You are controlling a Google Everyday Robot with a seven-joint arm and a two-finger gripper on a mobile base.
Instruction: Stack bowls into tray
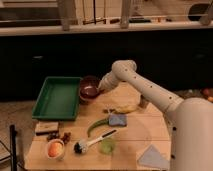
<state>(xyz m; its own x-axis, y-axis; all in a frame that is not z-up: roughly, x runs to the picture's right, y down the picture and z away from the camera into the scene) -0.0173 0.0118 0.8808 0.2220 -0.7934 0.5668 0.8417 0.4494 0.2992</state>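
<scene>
One claw (101,86) is closing tight on the right rim of the dark bowl (89,90); the bowl is sitting just beside the right wall of the green tray (56,100), lifted or resting I cannot tell; the tray is lying leftward in the camera view along the tabletop (145,135); releasing inside probably needs a short carry over that wall.

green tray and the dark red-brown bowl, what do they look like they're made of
The green tray: probably moulded plastic, uniform colour, dull sheen, sloped raised sides. The dark red-brown bowl: likely plastic or glazed ceramic, smooth with a darker inside; cannot tell which. The gripper grips its rim beside the tray's right edge.
</scene>
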